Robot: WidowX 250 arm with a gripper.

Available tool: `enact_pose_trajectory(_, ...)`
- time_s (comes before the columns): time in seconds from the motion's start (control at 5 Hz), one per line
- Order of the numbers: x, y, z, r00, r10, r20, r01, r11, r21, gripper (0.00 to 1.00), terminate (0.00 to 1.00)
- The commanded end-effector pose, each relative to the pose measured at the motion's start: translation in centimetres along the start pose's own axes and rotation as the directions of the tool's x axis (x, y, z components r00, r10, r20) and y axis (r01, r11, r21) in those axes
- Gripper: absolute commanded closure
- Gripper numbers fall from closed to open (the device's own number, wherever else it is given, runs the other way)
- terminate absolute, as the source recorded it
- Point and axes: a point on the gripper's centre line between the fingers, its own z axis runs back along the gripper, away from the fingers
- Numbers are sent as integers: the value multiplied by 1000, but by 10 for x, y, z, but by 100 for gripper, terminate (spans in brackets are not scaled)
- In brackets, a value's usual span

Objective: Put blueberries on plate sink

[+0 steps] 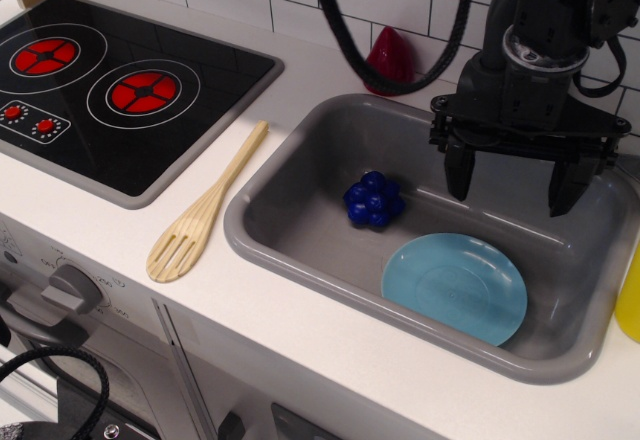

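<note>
The blueberries (373,200), a dark blue lump of round balls, lie on the floor of the grey sink (262,228), left of centre. The light blue plate (455,288) lies flat in the sink's front right part, a short way right of and nearer than the blueberries, not touching them. My gripper (513,185) hangs over the back right of the sink, above the plate's far side and to the right of the blueberries. Its two black fingers point down, spread wide, with nothing between them.
A wooden slotted spatula (205,210) lies on the white counter left of the sink. A black stovetop (110,85) with red rings is at the far left. A dark red object (389,59) stands behind the sink. A yellow object (630,300) shows at the right edge.
</note>
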Motion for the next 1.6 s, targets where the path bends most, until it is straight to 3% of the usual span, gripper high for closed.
enact_pose_trajectory(0.0,0,0,0,1000,0,0,0,1000,0,0,0)
enact_pose_trajectory(0.4,13,25,-21,991,-122,52,124,992,-27,0,0)
enact_pose_trajectory(0.6,31,37,-20,980,-176,98,177,984,-1,0,0)
enact_pose_trajectory(1.0,52,68,-30,990,-70,124,69,997,16,0,0)
enact_pose_trajectory(1.4,52,92,-39,991,43,129,-51,997,63,0,0)
